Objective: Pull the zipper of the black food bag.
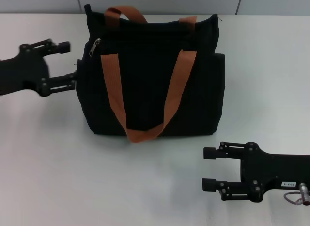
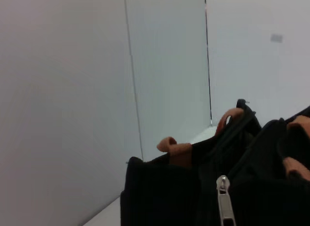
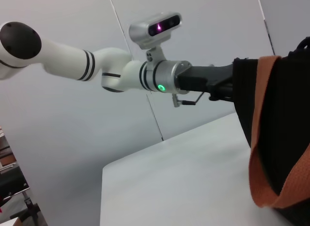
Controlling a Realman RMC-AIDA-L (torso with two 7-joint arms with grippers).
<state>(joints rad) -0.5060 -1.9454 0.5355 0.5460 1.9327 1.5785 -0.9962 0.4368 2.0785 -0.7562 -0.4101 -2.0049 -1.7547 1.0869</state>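
A white surface is seen in front of pale wall panels, and every place below is given relative to the black food bag standing upright on it near the far edge. Two orange-brown straps are carried by the bag, one looped down its front face, the other arched over its top.

The left pincer is held at the bag's left side, its fingers spread apart, the lower one just beside the bag's side wall.

The right pincer is parked on the near side of the bag, toward its right, well apart from it, with its fingers apart.

The zipper is found at the bag's upper left corner, its silver pull tab hanging down.
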